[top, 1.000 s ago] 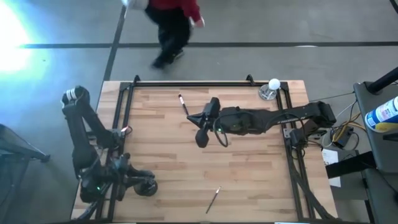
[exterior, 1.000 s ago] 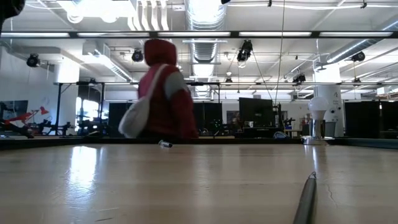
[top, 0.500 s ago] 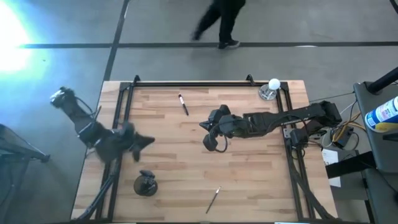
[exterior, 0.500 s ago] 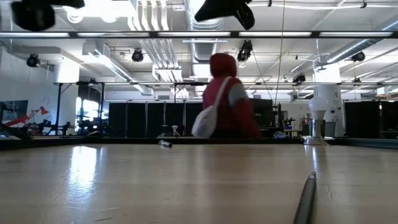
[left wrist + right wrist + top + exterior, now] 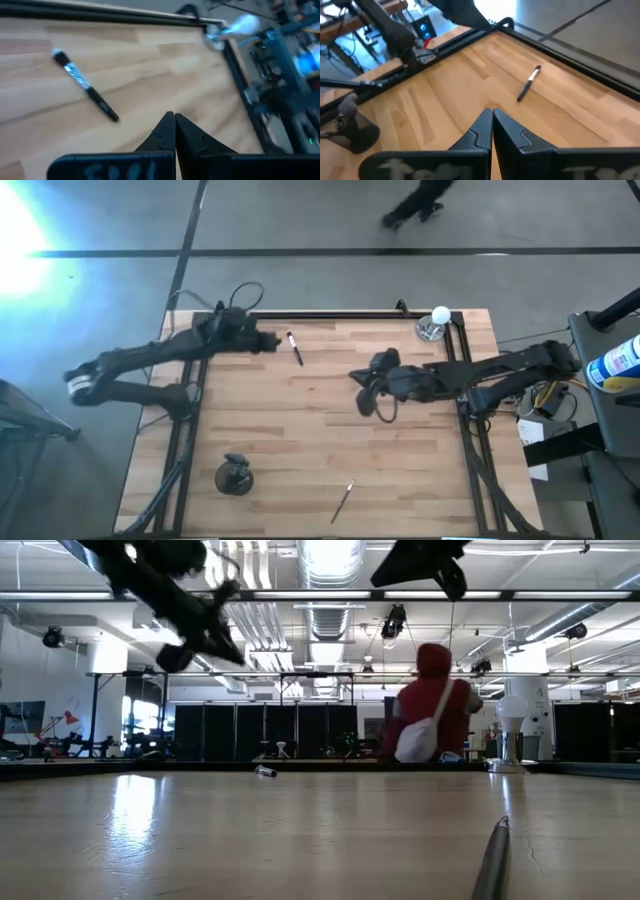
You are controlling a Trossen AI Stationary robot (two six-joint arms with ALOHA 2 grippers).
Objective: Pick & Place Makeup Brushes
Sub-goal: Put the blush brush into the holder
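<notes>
One makeup brush (image 5: 294,347), dark-handled with a silver band, lies flat near the table's far edge; the left wrist view shows this brush (image 5: 85,86) too. A second brush (image 5: 343,500) lies near the front edge. My left gripper (image 5: 273,341) hovers shut just left of the far brush, holding nothing; its tips (image 5: 174,120) are pressed together. My right gripper (image 5: 356,377) hangs shut and holding nothing over the table's middle right, pointing toward the far brush (image 5: 528,83).
A dark round cup (image 5: 234,475) stands at the near left of the table. A white ball on a clear stand (image 5: 438,320) sits at the far right corner. Black rails (image 5: 320,313) frame the tabletop. A person (image 5: 430,710) walks beyond the far edge.
My left gripper has swung from the dark cup at the near left across to the far edge, ending beside the far brush. My right gripper has drawn back toward the table's right edge. The person has walked rightward behind the table.
</notes>
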